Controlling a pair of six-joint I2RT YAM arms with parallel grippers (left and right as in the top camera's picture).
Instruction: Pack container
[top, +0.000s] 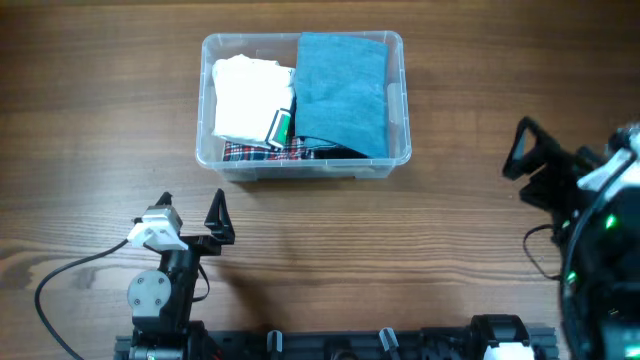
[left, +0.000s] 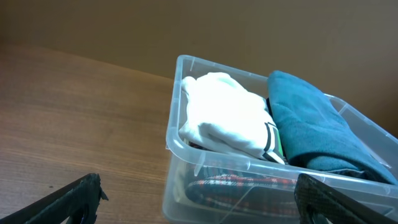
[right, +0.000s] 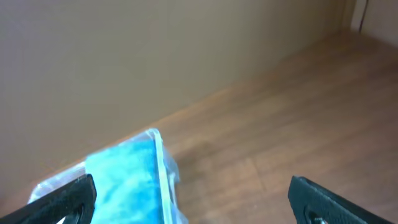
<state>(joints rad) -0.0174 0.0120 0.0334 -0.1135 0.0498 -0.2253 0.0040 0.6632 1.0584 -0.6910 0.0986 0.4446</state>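
Hanging wide open near the robot's base, the left gripper (top: 192, 208) is holding nothing. The right gripper (top: 518, 152), off to the side, is likewise spread and empty. Farther back, well apart from both, the container (top: 305, 172) is sitting on the table (top: 100, 120), carrying a white cloth (top: 245, 100) and a teal cloth (top: 340, 90) over a plaid one (top: 265, 152). Packing is looking finished, since no loose cloth is showing.

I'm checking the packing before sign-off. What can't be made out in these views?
Plaid cloth: overhead, mostly buried under the white cloth and teal cloth; its extent is hidden.
Base of the container: covered by cloths in every view.
Green-striped piece: overhead, too small to identify.
Right wrist: container blurred, cut off by the bottom edge.
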